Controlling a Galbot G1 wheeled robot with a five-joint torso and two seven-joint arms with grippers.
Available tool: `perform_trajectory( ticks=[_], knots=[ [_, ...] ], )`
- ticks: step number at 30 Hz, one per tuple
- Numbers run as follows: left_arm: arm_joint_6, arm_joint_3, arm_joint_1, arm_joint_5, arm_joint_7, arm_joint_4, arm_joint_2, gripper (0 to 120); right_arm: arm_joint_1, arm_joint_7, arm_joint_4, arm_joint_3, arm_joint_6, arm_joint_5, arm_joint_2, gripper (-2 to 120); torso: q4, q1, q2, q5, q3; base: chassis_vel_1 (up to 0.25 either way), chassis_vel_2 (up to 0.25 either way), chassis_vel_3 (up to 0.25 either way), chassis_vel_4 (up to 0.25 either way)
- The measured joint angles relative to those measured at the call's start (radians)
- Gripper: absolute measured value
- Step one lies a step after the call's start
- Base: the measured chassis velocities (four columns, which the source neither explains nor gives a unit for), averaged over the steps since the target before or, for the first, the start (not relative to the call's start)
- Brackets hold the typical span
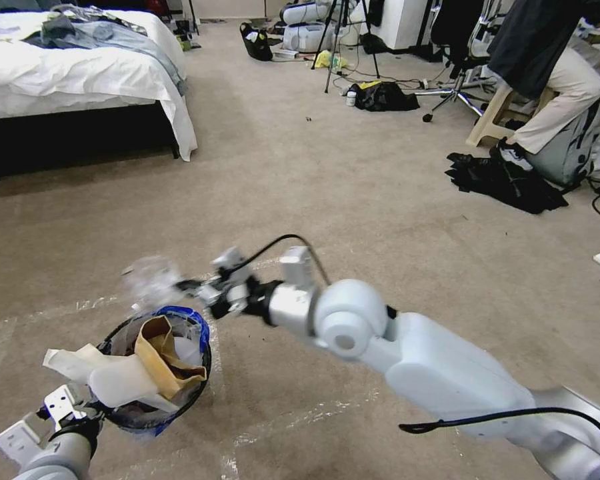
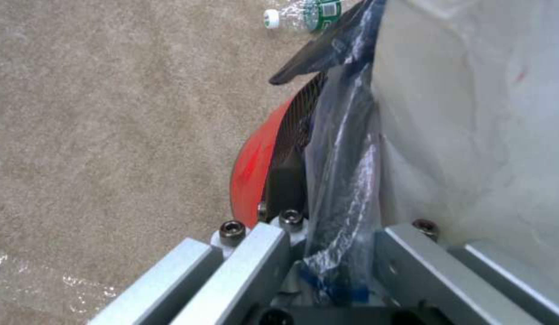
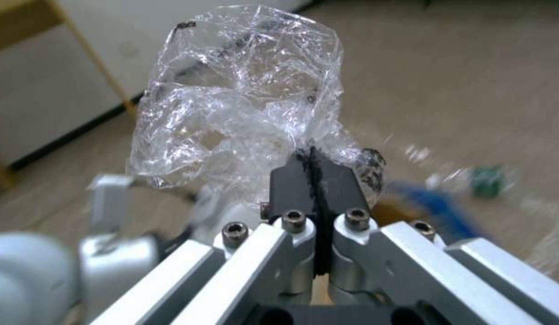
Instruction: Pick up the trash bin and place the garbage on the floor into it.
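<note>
My left gripper [image 1: 100,403] is shut on the rim of the trash bin [image 1: 180,393] and holds it above the floor [image 1: 353,200]. The left wrist view shows the bin's red base [image 2: 252,171] and its clear liner pinched in that gripper [image 2: 315,198]. White paper [image 1: 117,377] and brown cardboard [image 1: 160,353] stick out of the bin. My right gripper [image 1: 190,288] is shut on a crumpled clear plastic wrap [image 1: 150,277], held just over the bin's far blue edge; its fingers [image 3: 294,180] pinch the wrap [image 3: 231,99]. A clear green-labelled bottle [image 2: 303,13] lies on the carpet beyond the bin.
A bed [image 1: 80,73] stands at the back left. A black clothes heap [image 1: 507,180] lies at the right beside a seated person [image 1: 553,60]. A tripod [image 1: 340,40] and a black bag [image 1: 383,97] are farther back. Whitish tape lines [image 1: 293,420] cross the carpet near me.
</note>
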Motion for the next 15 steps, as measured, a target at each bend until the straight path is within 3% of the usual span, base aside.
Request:
perform_trajectory(
  ticks=[6,15],
  knots=[
    [0.000,0.000,-0.002,0.000,-0.001,0.000,-0.003,0,0.001,0.094,-0.017,-0.082,-0.048,0.040,0.046,0,-0.0001,0.000,0.000,0.0001,0.000,0.000,0.000,0.000,0.000],
    [0.000,-0.001,-0.002,-0.001,-0.001,0.000,-0.003,0,-0.035,0.097,-0.157,-0.136,-0.051,-0.025,0.099,0,-0.0002,0.000,0.000,0.0001,0.000,0.000,0.000,0.000,0.000]
  ],
)
